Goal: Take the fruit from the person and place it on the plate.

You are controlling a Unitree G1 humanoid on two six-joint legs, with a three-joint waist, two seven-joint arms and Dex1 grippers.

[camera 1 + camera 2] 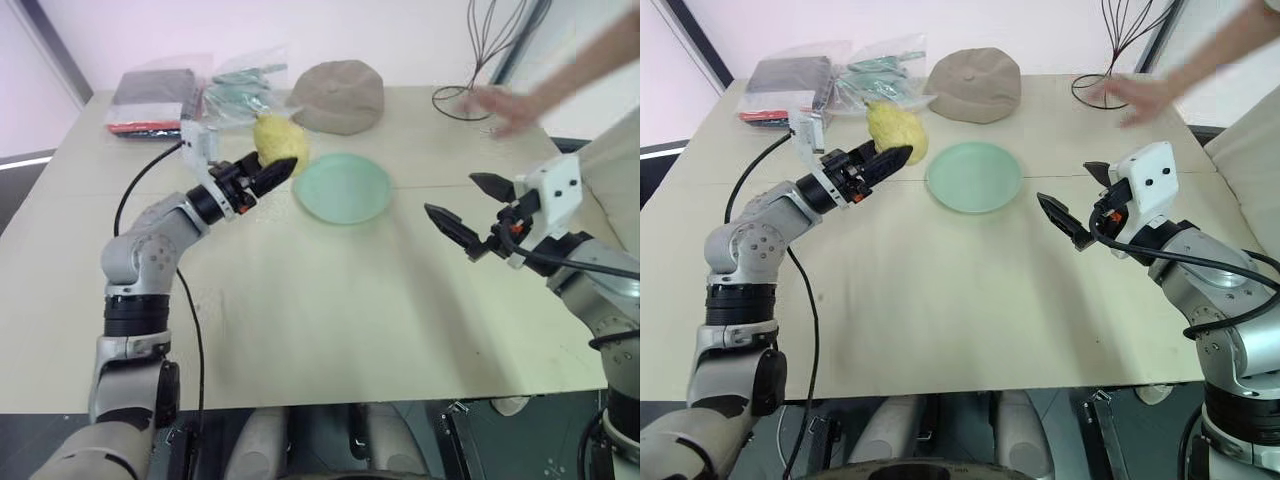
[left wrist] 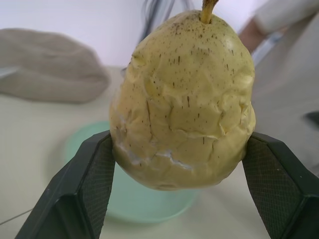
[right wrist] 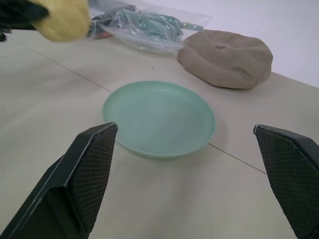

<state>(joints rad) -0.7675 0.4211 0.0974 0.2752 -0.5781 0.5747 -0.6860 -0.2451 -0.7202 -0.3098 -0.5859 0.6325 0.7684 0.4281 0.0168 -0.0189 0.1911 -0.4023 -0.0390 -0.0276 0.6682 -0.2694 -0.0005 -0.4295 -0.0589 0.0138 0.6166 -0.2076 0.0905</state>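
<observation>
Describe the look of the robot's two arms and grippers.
Both arms are jointed grey shells. The left gripper and right gripper each have two black pointed fingers with textured pads. A white housing tops each wrist, and black cables run along both arms.

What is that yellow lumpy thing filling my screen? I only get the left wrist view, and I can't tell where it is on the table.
Observer: It's the fruit, held by the left gripper above the table, just beside the plate on the robot's left.
Operator: Is anything on that plate?
Observer: No, the plate is bare in the right wrist view.
Operator: What's the other arm doing?
Observer: The right gripper hangs open over the table on the plate's other side, holding nothing.
Operator: Anyone nearby?
Observer: A person's hand reaches over the far corner by a wire stand.
</observation>
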